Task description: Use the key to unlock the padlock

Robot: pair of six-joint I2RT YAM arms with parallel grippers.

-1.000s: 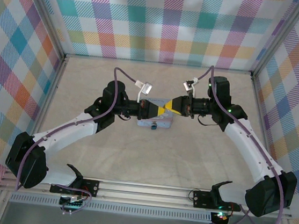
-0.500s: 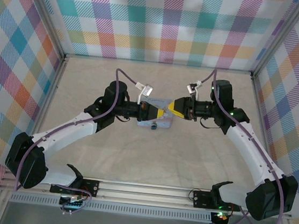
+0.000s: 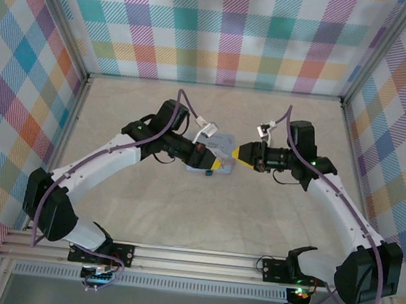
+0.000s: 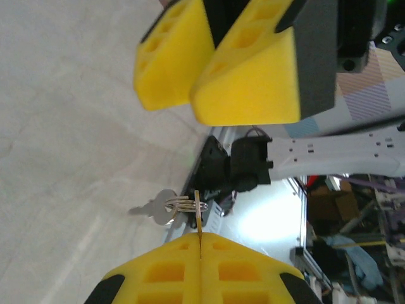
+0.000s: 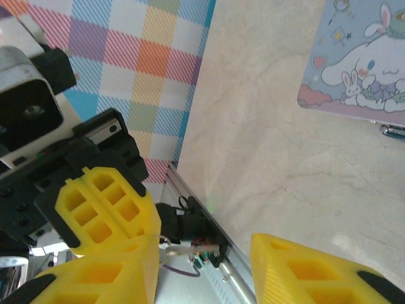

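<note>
L gripper: yellow, wedge-shaped; thin key

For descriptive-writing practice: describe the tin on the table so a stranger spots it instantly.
Start at the pale table, then go to its middle, where the left claw and right claw nearly meet. Lying flat under the left claw is the tin: rectangular, pale blue, printed with a white long-eared cartoon figure, unlike the yellow claws.

We find no words, numbers or brands to read; the pale blue tin carries a wordless cartoon rabbit.
</note>
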